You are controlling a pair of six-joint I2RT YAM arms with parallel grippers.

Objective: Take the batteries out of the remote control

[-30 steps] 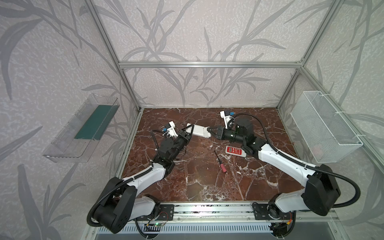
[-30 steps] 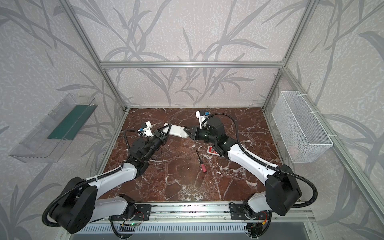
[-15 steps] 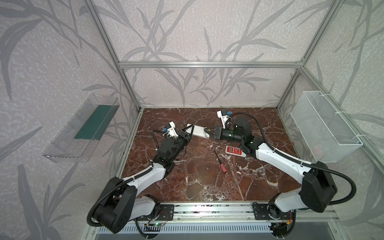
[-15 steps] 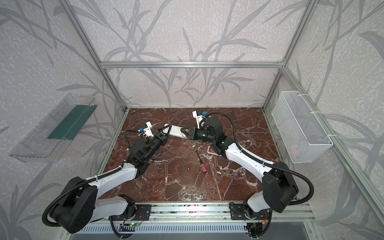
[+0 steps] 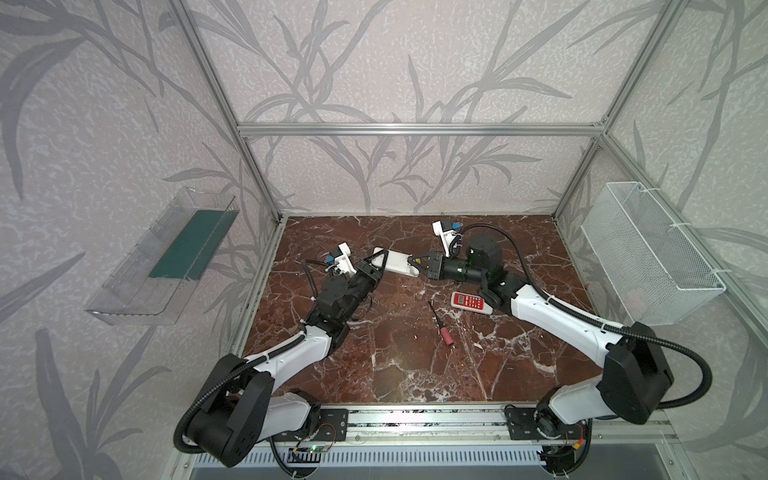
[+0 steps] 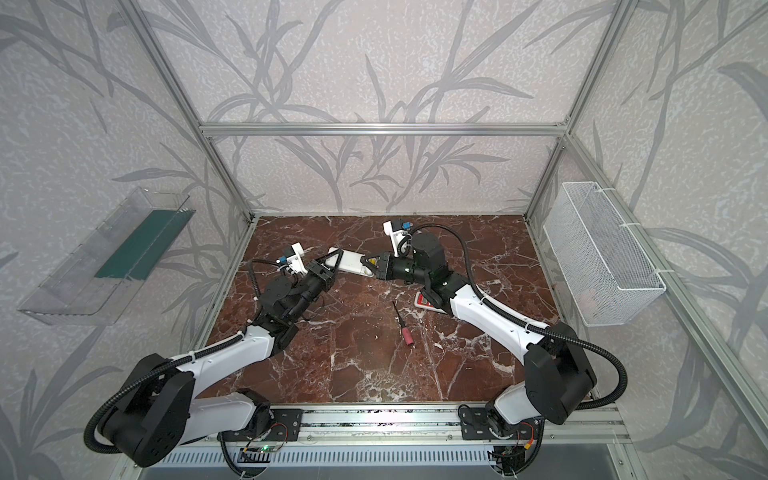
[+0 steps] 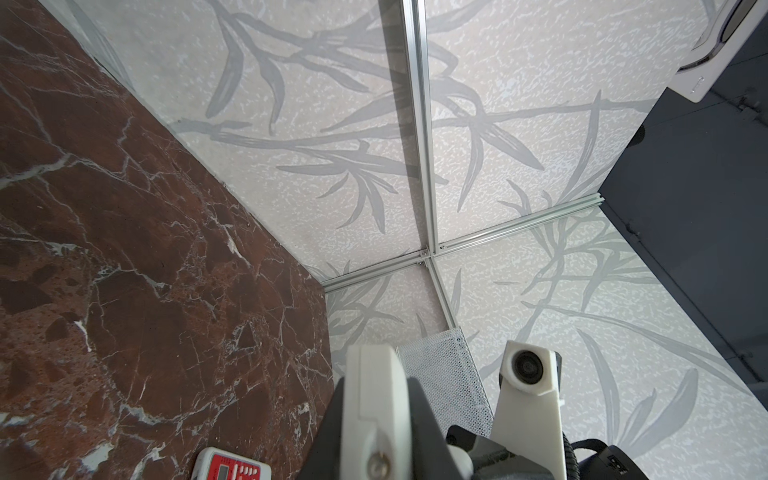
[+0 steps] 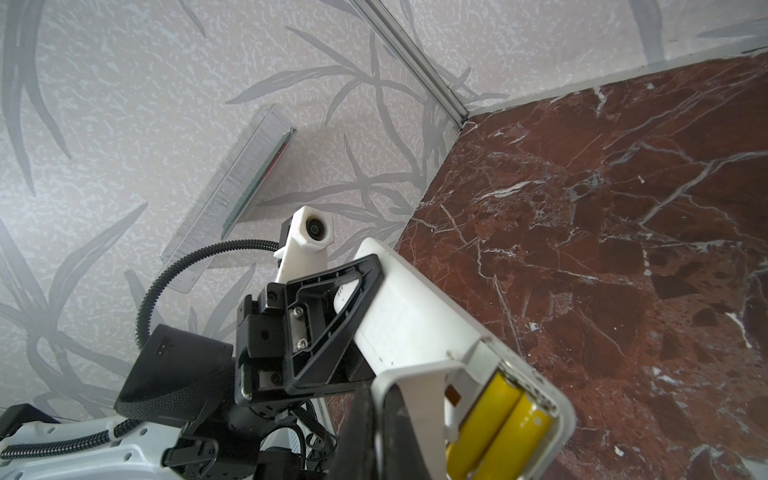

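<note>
- The white remote (image 5: 395, 262) hangs clear above the marble table (image 5: 415, 374), bridged between the two arms; both top views show it near the back of the cell, left of centre
- The left gripper (image 5: 378, 264) is clamped on the end of the remote away from the compartment; its black frame fingers sit flat on the two broad faces, a sound anchor
- The right gripper (image 5: 415, 263) meets the compartment end with its jaws pressed together; in the right wrist view they seem to pinch the thin battery cover (image 8: 415, 374), which arches up off the body
- The batteries (image 8: 494, 419), two yellow cells, lie side by side in the open compartment; neither is out yet
- The step in hand, as I judge it, is getting the cover fully away so the cells can be reached
- To do it well: let the left arm hold firm and do nothing else; draw the cover off along its own line rather than twisting, since a thin shell may snap or jerk the remote in the clamp
- Lower the remote toward the table before freeing the cells; they will roll if they drop
- Keep off the red remote (image 5: 469, 300) and the screwdriver (image 5: 440, 324), which lie on the table just beside the right arm; the screwdriver may serve for prying a cell at its spring end
</note>
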